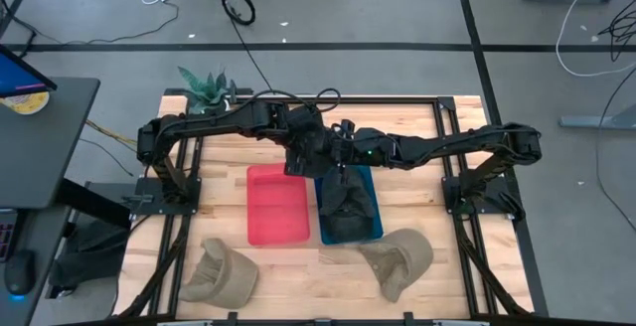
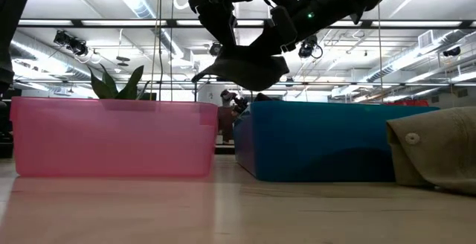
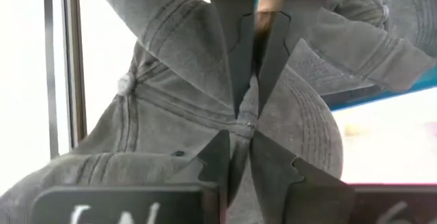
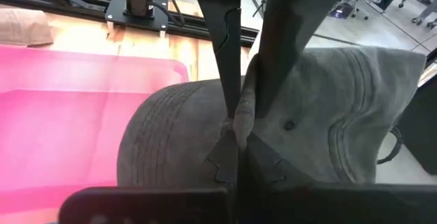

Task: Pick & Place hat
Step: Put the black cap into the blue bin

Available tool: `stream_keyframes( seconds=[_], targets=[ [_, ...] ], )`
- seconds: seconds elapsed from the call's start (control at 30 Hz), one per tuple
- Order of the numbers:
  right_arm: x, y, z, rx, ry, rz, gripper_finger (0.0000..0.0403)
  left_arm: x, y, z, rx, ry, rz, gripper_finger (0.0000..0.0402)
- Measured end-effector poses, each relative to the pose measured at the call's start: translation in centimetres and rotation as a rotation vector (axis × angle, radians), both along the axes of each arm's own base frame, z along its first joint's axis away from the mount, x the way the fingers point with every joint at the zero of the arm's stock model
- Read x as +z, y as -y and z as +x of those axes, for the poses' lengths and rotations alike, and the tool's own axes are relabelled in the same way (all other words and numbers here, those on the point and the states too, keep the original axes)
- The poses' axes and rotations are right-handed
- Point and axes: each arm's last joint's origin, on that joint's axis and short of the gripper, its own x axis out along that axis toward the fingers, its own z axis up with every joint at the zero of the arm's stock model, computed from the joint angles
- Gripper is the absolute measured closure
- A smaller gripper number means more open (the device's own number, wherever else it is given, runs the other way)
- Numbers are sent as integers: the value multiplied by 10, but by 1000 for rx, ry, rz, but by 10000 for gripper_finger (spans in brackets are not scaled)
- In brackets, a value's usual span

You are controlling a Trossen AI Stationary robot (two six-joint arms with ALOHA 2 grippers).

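From above, a pale wooden worktop [image 1: 298,286] is seen on a black frame over a grey floor strewn with cables. A pink bin [image 1: 277,204] and a blue bin [image 1: 350,207] are set side by side at the middle of the worktop. A tan hat [image 1: 219,271] is laid near the front left corner and a second tan hat [image 1: 397,259] near the front right. A small plant [image 1: 206,87] is placed at the back left corner. Both arms are stretched inward from the side edges and are met over the back end of the blue bin, where a dark grey hat [image 1: 345,203] is held over that bin by the left gripper [image 1: 314,163] and the right gripper [image 1: 341,159].

At table height, the two bins are seen against a bright room with ceiling pipes and lights. The grey hat [image 2: 242,67] is hung above the rims, clear of both bins, with both arms bent down onto it from above. One tan hat [image 2: 435,151] is seen by the right edge.

Past the left wrist, the fingers [image 3: 222,159] are closed to a narrow slit, and a fold of the grey hat [image 3: 164,115] is pinched between them.

Past the right wrist, the fingers [image 4: 263,166] are likewise nearly shut on a ridge of the grey hat [image 4: 341,125], with the pink bin [image 4: 75,115] just beside it.
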Motion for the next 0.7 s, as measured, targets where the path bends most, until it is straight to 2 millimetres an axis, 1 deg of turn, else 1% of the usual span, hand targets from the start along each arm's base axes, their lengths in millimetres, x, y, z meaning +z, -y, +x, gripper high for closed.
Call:
stream_keyframes(
  seconds=[0.1, 0.17, 0.37, 0.47, 0.57, 0.7],
  targets=[
    [0, 0, 0, 0, -3, 0, 400, 0, 0, 0, 5, 1, -4, 320],
    [-1, 0, -1, -1, -15, 1, 401, 0, 0, 0, 6, 1, -7, 301],
    [-4, 0, -2, -4, -48, 5, 402, -1, 1, -1, 38, -6, -29, 220],
    [-5, 0, -3, -3, -62, 5, 402, -1, 2, -2, 60, -9, -45, 187],
    [-6, 0, -3, -4, -74, 4, 402, 3, 3, -6, 73, -10, -59, 166],
    [-6, 1, -5, 2, -90, -10, 402, 18, 7, -18, 72, 36, -120, 160]
  ],
)
